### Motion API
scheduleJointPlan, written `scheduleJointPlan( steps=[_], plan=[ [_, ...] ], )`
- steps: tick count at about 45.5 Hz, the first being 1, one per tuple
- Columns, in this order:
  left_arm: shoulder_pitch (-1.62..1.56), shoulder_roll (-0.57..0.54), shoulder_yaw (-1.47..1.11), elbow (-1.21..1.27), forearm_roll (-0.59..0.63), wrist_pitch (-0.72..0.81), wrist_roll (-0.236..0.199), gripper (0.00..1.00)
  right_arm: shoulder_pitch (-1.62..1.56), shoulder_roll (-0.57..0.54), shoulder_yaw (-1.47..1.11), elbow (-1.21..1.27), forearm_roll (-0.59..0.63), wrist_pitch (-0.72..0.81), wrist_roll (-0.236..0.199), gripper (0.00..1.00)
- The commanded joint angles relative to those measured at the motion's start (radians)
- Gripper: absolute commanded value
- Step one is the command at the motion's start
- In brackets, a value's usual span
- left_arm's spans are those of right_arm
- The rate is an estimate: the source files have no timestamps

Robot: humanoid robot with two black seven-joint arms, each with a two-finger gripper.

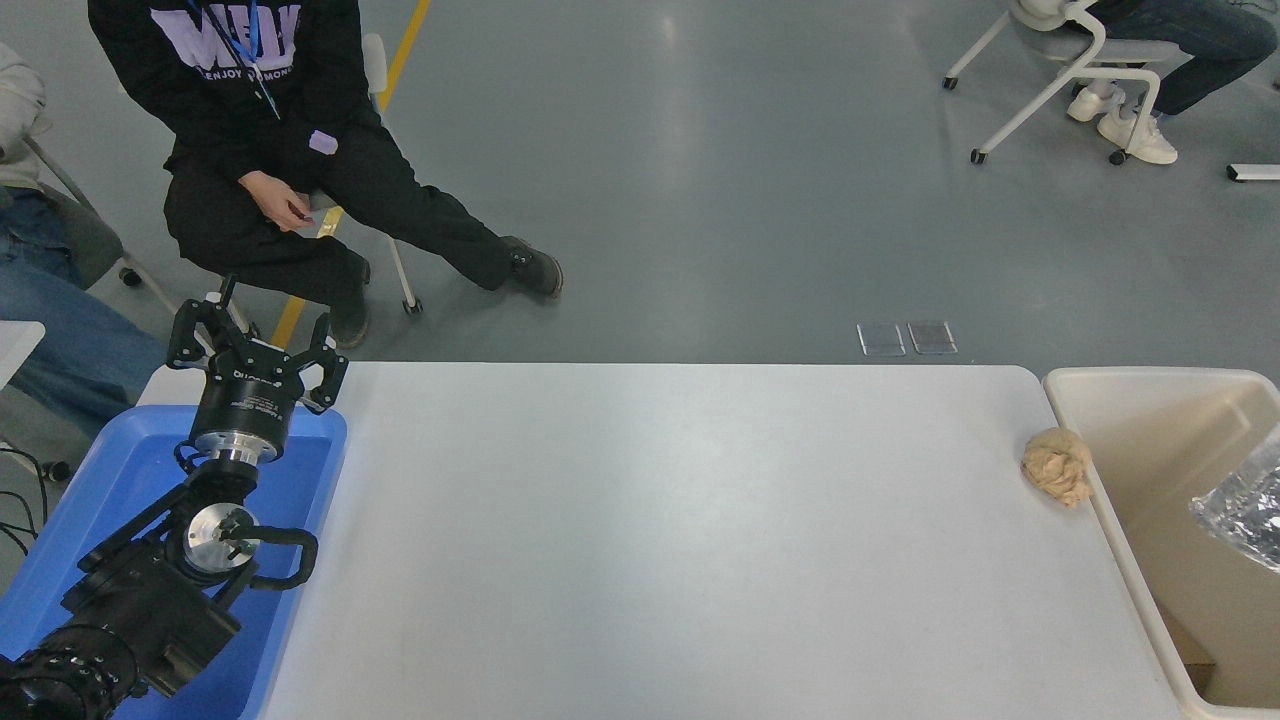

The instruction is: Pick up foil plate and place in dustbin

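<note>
Head view gives me the white table (pixel 650 520) filling the lower half of my screen, with the grey floor beyond it. My left gripper (pixel 257 345) sits parked at about 9 o'clock, poised over the far end of the shallow blue tray (pixel 300 520) that lies along the table's left edge. Its fingers are spread apart, with nothing between them. My right arm and its gripper are nowhere on my screen, so I cannot say how those fingers stand.

Over at 3 o'clock the cream dustbin (pixel 1130 400) stands against the table's right end, its rim just beside the tabletop. The foil plate (pixel 1240 515) shows as a crinkled silver shape within the bin's opening, cut off by the right edge of the picture, so I see only part of it. I cannot tell whether it rests on the bin's wall or is held from out of frame.

A tan crumpled paper ball (pixel 1058 467) lies on the table at the right end, touching or nearly touching the dustbin's near rim.

At 11 o'clock a person (pixel 270 140) in dark clothes sits on a chair beyond the table, one leg stretched out. At 1 o'clock, far across the floor, stands a white wheeled chair (pixel 1060 70) with someone seated on it.
</note>
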State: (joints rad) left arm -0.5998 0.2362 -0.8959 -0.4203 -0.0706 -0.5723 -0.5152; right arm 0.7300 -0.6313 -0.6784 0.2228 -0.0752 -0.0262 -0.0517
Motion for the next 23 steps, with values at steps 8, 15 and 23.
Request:
scheduleJointPlan(
  steps=[8, 15, 23],
  plan=[
    [0.0, 0.0, 0.0, 0.0, 0.0, 0.0, 0.0, 0.99, -0.053, 0.05, 0.013, -0.079, 0.003, -0.041, 0.001, 0.36],
    [0.0, 0.0, 0.0, 0.0, 0.0, 0.0, 0.0, 0.99, -0.052, 0.05, 0.013, -0.077, 0.002, -0.043, 0.001, 0.56],
    [0.0, 0.0, 0.0, 0.0, 0.0, 0.0, 0.0, 0.99, -0.047, 0.05, 0.013, -0.069, 0.003, -0.07, 0.001, 0.84]
  ],
)
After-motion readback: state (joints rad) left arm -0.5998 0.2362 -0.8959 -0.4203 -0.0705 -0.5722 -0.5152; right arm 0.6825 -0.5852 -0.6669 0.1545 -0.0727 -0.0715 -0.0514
